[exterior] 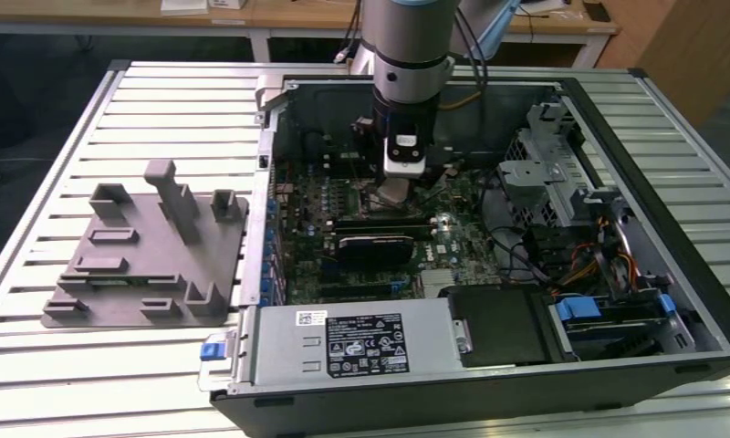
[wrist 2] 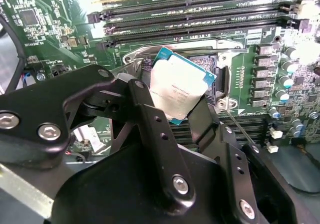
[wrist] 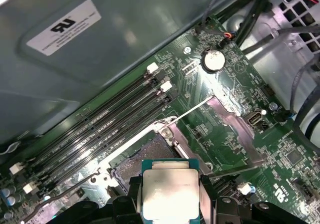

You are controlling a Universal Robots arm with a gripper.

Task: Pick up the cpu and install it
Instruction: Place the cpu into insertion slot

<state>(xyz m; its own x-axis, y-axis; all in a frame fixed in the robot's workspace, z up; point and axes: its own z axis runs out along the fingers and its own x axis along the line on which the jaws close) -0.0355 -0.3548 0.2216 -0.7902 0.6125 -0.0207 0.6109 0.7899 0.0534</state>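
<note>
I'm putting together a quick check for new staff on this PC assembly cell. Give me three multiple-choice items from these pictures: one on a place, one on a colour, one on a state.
1. Where is the cpu?
A. In a cardboard box.
B. Between the fingers of the hand, over the motherboard.
C. In a person's palm.

2. What colour is the fixture plate on the exterior view's left of the computer case?
A. Grey.
B. Orange.
C. White.

3. How is the socket?
A. Closed under a cooler.
B. Holding a seated chip.
C. Open, with no chip seated.

Answers:
1. B, since the hand is shut on the chip's edges in both wrist views.
2. A, since the plate is plain grey in the exterior view.
3. C, since the first wrist view shows the bare contact field beyond the held cpu.
</note>
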